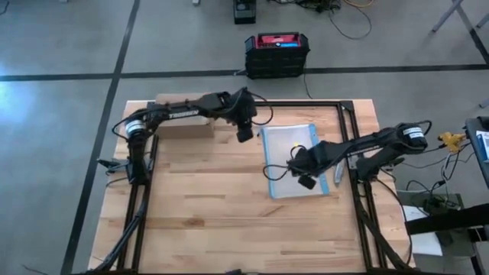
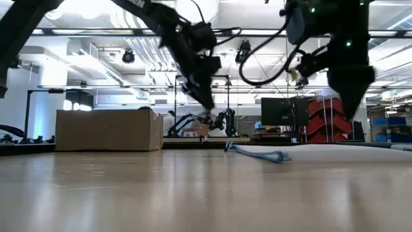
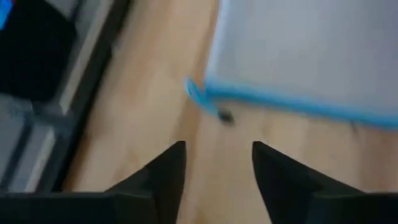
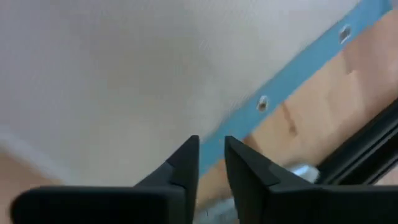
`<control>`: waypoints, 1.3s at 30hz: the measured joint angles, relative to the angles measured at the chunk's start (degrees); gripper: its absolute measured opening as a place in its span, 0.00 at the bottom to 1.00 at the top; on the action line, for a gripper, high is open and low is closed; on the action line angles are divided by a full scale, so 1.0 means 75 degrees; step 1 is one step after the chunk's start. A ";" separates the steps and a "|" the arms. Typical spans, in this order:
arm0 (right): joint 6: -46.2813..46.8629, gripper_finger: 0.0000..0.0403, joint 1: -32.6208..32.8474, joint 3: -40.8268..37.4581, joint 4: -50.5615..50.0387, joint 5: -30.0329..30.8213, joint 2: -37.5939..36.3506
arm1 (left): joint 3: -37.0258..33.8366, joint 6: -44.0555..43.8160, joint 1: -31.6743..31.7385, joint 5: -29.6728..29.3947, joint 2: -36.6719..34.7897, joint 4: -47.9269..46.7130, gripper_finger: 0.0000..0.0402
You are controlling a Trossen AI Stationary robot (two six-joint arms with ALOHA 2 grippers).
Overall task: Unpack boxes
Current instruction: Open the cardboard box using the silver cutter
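Well apart, box (image 1: 183, 122) to the left of left tool (image 1: 244, 134)

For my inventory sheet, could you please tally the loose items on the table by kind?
Brown cardboard box: 1
Clear pouch with blue edge: 1
Small silvery item beside the pouch, too small to identify: 1
Total: 3
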 joint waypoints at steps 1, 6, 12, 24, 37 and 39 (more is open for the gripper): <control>-0.0194 0.20 -0.0121 -0.0002 -0.0122 -0.0151 0.0001 | -0.0013 -0.0039 -0.0104 0.0024 -0.0092 -0.0229 0.47; -0.0512 0.28 -0.0684 -0.0051 -0.1043 -0.0328 0.0169 | -0.0843 -0.0762 -0.0864 0.0062 -0.0525 -0.0860 0.52; -0.1833 0.31 -0.1113 -0.0344 -0.1844 -0.0306 0.0285 | -0.2725 -0.1122 -0.2013 0.0009 -0.1018 0.0471 0.51; -0.2588 0.25 -0.1289 -0.1314 -0.1529 -0.0857 0.0711 | -0.4771 -0.3228 -0.4295 -0.0232 -0.1615 0.2821 0.44; -0.3610 0.24 -0.1268 -0.1470 -0.0840 -0.1377 0.1830 | -0.4715 -0.3287 -0.5156 -0.0415 -0.1998 0.3241 0.39; -0.3643 0.24 -0.1212 -0.1433 -0.0674 -0.1597 0.1865 | -0.4712 -0.3288 -0.5170 -0.0416 -0.2107 0.3154 0.40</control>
